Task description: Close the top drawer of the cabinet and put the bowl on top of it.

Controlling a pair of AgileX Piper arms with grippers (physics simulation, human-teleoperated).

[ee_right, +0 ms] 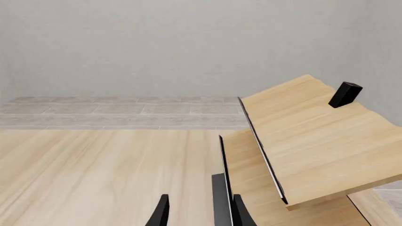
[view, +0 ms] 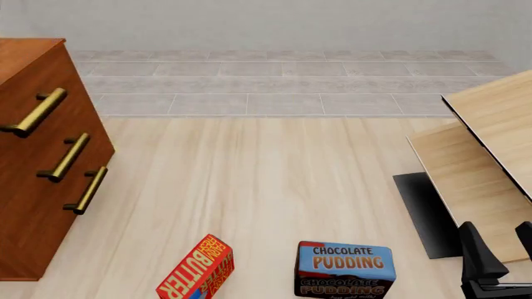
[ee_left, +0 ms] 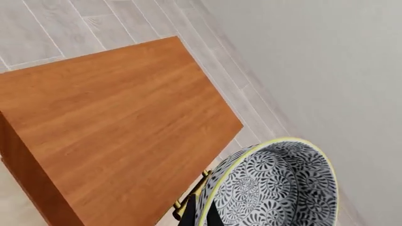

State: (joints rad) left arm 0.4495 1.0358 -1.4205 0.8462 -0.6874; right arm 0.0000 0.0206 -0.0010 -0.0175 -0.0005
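Note:
In the left wrist view the bowl [ee_left: 276,188], white with a dark floral pattern and a yellowish rim, is tilted on its side. My left gripper [ee_left: 204,217] is shut on its rim, and only the dark fingers [ee_left: 213,215] show. It hangs above the cabinet [ee_left: 119,127], near the front edge of the flat top, where a brass handle [ee_left: 188,202] peeks out. In the front view the cabinet [view: 33,187] stands at the left. Its top drawer [view: 33,112] looks flush with the two below. My right gripper [view: 500,244] stands open and empty at the lower right.
A pale wood rack with slanted boards stands at the right on a dark base. A butter box [view: 198,271] and a chocolate pudding box [view: 345,268] lie on the tabletop near the front. Grey tiles and a wall run behind.

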